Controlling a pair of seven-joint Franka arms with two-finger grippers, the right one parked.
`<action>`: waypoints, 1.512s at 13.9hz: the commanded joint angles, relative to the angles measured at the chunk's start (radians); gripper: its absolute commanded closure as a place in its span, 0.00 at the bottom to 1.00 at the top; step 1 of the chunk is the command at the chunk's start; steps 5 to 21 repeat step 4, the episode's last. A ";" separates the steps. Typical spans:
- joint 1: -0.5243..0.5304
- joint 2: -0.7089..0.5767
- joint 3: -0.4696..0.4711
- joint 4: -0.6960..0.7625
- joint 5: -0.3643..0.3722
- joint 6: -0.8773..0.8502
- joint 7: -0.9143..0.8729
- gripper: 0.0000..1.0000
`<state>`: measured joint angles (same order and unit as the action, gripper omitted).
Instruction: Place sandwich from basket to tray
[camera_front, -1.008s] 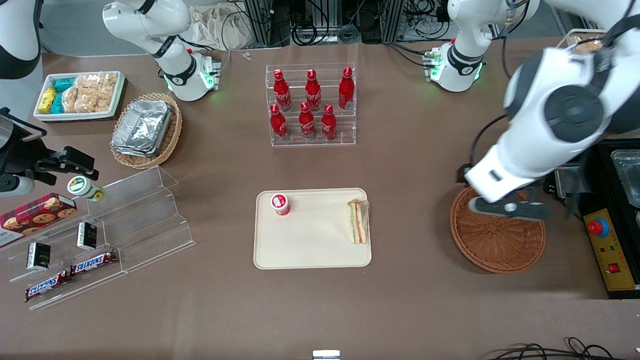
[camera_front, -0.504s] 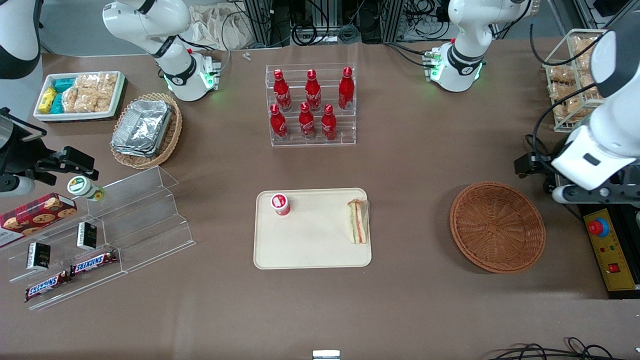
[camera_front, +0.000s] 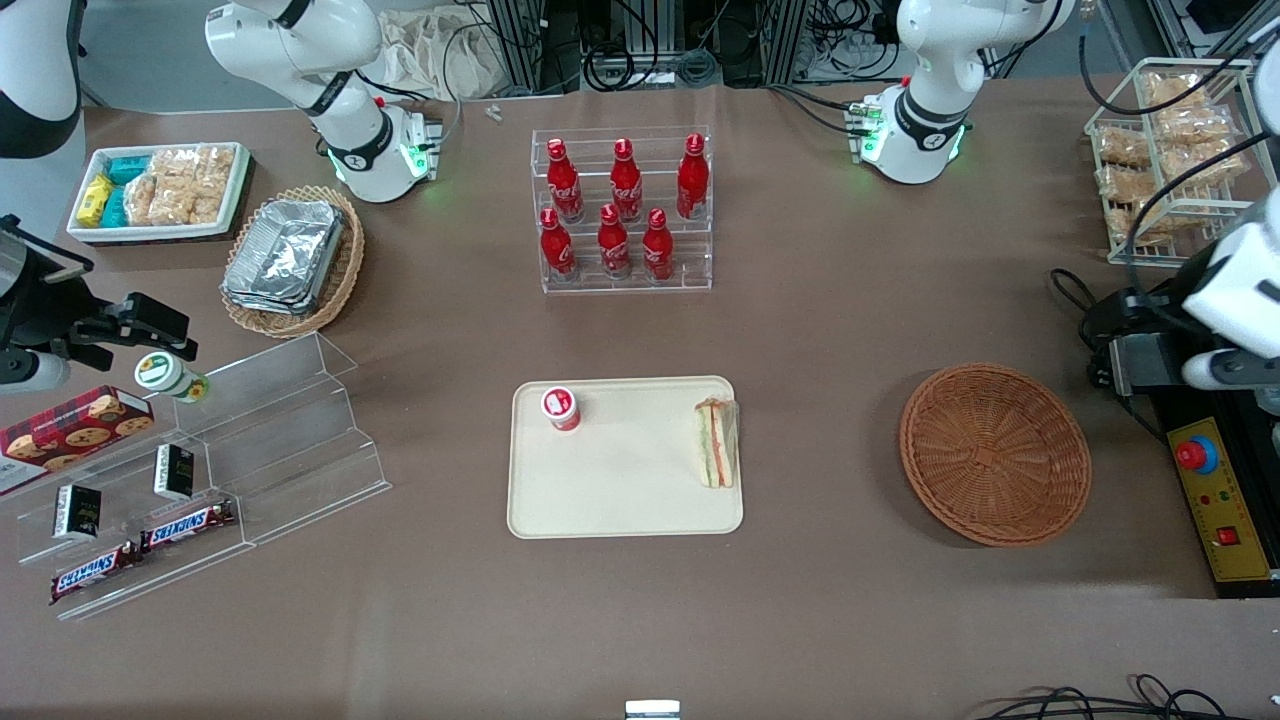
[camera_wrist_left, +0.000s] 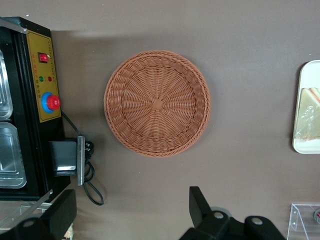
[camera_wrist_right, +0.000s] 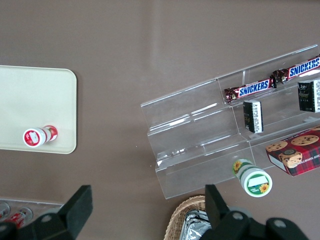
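Observation:
The sandwich (camera_front: 717, 443) lies on the cream tray (camera_front: 630, 495), at the tray's end nearest the basket. It also shows in the left wrist view (camera_wrist_left: 307, 112), on the tray (camera_wrist_left: 304, 146). The round reddish-brown basket (camera_front: 995, 455) sits empty on the table and shows whole in the left wrist view (camera_wrist_left: 157, 102). My left gripper (camera_front: 1218, 368) is raised beside the basket, at the working arm's end of the table over the black box. In the wrist view the gripper (camera_wrist_left: 130, 215) is open wide and empty.
A small red-capped bottle (camera_front: 561, 408) stands on the tray. A black control box with a red button (camera_front: 1198, 455) lies beside the basket. A wire rack of snack bags (camera_front: 1165, 150) and a rack of red bottles (camera_front: 625, 210) stand farther from the camera.
The left arm has drawn away from above the basket toward the working arm's end of the table. The basket now shows uncovered. Sandwich and tray have not moved.

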<state>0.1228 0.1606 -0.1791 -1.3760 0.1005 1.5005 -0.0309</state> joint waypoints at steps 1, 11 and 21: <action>-0.092 -0.071 0.146 -0.054 -0.045 -0.006 0.071 0.00; -0.114 -0.073 0.167 -0.052 -0.047 -0.003 0.054 0.00; -0.114 -0.073 0.167 -0.052 -0.047 -0.003 0.054 0.00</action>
